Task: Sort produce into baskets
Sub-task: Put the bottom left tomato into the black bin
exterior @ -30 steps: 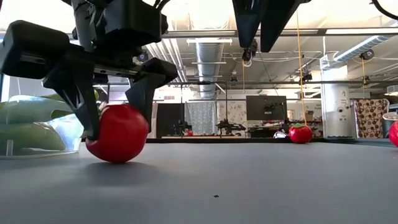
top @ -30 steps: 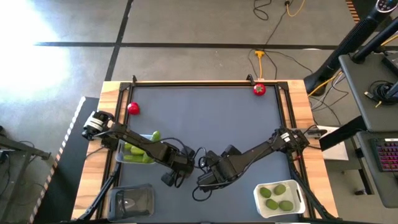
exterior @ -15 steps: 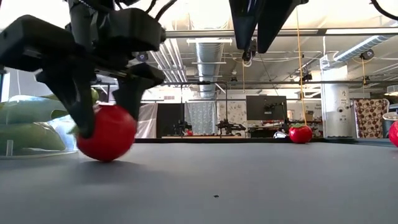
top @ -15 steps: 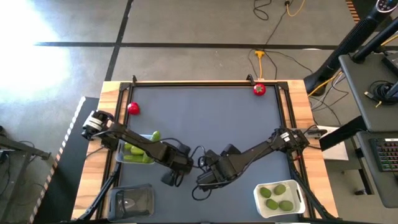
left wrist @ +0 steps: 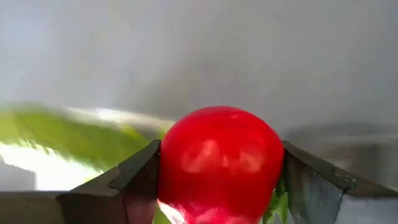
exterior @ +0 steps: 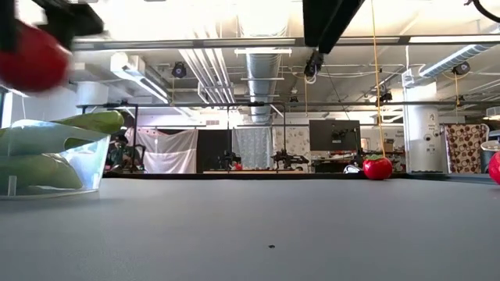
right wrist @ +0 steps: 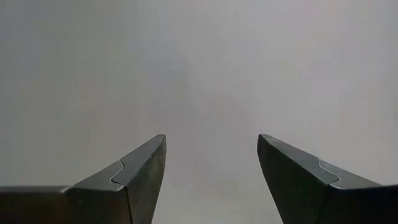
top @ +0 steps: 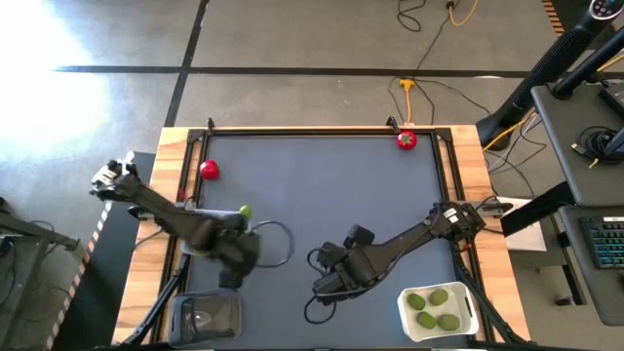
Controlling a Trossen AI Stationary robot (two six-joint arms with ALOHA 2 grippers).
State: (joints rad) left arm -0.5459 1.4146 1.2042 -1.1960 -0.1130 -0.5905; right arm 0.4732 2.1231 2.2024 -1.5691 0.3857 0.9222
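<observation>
A dark grey desk (top: 322,185) framed in pale wood sits in a workshop. The left tool (left wrist: 217,186), clenched on a red tomato (left wrist: 219,163), has lifted off the mat and swung left, above the clear basket (exterior: 82,160) of cucumbers (exterior: 39,140). A second ago the tomato rested on the desk. The right tool (right wrist: 211,168) hangs released near the middle. No writing is legible.

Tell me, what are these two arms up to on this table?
They are sorting toy produce into trays. The left gripper holds a red tomato in its jaws, lifted near the clear basket of cucumbers. The right gripper hovers open and empty over the mat. Two more tomatoes wait at the far edge; limes fill the white basket.
</observation>
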